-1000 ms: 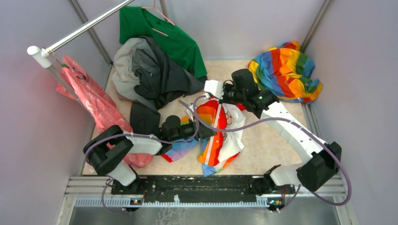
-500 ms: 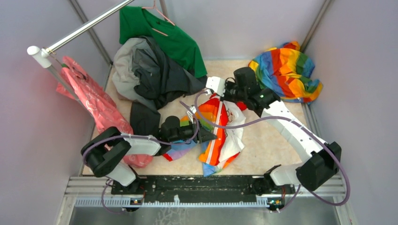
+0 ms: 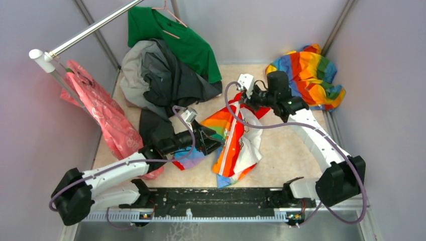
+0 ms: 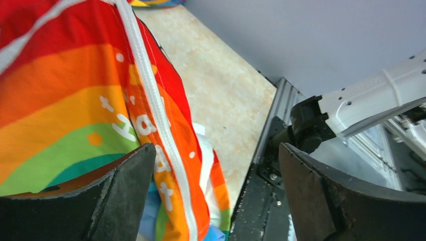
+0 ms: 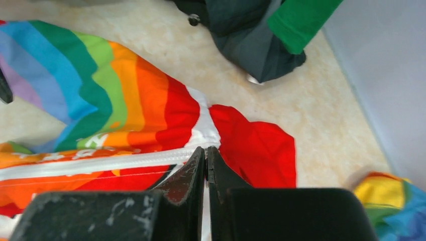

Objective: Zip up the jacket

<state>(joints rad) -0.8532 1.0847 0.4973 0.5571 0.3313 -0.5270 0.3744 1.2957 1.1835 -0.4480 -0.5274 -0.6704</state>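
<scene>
rainbow-striped jacket (image 3: 233, 150) — left claw (image 4: 215, 148) over it spread wide and empty, right claw (image 5: 206, 149) closed tight at its top end.

The jacket (image 3: 236, 145) lies mid-table (image 3: 286, 160), its zipper strip running near to far. The left gripper (image 3: 215, 144) sits at its left edge, and the right gripper (image 3: 249, 102) is over its far end. A dark grey garment (image 3: 161, 83) and a green shirt (image 3: 181, 40) are heaped far left. A rainbow cloth (image 3: 306, 75) lies far right.
</scene>
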